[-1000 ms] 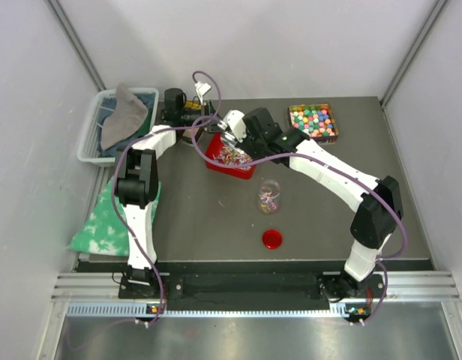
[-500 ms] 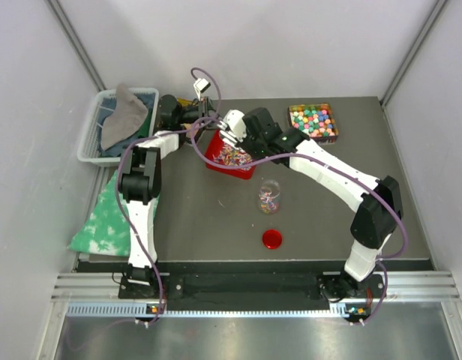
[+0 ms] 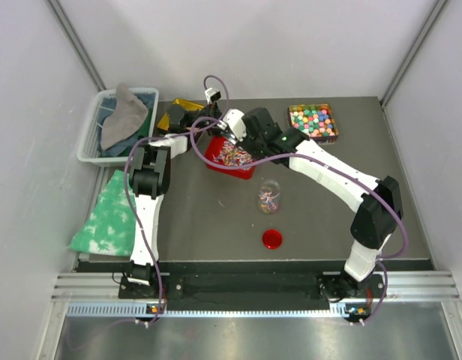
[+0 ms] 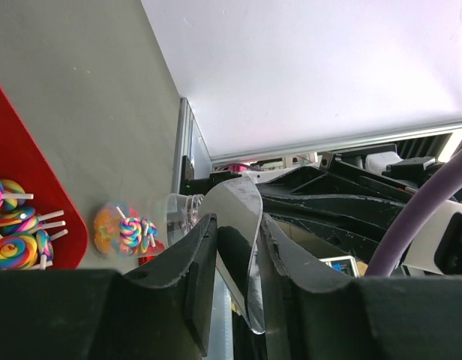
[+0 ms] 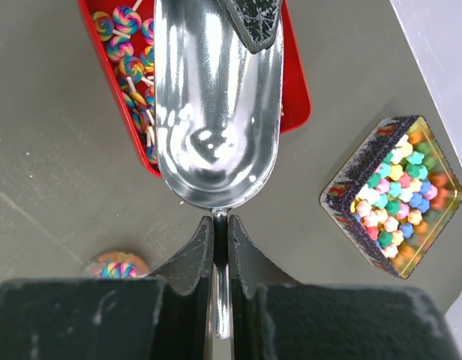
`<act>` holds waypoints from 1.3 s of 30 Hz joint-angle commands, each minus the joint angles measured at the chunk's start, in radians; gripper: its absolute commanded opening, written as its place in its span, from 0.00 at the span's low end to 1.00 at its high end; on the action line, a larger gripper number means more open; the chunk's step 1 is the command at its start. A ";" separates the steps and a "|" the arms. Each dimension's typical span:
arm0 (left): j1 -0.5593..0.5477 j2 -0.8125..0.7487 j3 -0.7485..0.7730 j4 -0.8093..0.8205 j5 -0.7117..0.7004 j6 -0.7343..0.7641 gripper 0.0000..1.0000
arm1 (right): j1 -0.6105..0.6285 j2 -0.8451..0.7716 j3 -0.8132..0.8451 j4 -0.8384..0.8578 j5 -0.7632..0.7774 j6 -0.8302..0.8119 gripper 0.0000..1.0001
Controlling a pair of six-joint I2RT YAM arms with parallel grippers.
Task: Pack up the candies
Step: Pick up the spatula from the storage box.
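**Two hands on one scoop**

The right hand (image 5: 220,234) was clamped tight on the handle of a metal scoop (image 5: 216,112), which was above the swirled candies (image 5: 126,41) in a red tray (image 5: 292,82). The left hand (image 4: 237,229) stood narrowly parted astride the scoop's front lip; I could not tell whether it gripped.

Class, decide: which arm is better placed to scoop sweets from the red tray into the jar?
Probably right. The right fingers clamp the scoop by its handle, bowl over the lollipops in the red tray, jar nearby. The left fingers merely bracket the scoop's front lip.
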 commanded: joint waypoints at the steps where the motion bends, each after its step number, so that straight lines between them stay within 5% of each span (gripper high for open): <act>1: -0.014 -0.015 0.069 0.441 0.115 -0.072 0.30 | 0.011 -0.022 0.053 0.092 0.024 -0.014 0.00; 9: -0.017 -0.012 0.095 0.439 0.164 -0.110 0.27 | 0.014 -0.013 0.066 0.110 0.064 -0.044 0.00; 17: -0.038 -0.015 0.095 0.439 0.199 -0.121 0.00 | 0.028 -0.005 0.113 0.121 0.102 -0.093 0.00; 30: -0.081 -0.044 0.080 0.439 0.200 -0.137 0.00 | 0.057 0.035 0.214 0.146 0.183 -0.232 0.00; 39: -0.087 -0.096 0.049 0.441 0.199 -0.100 0.00 | 0.057 0.049 0.219 0.106 0.144 -0.232 0.19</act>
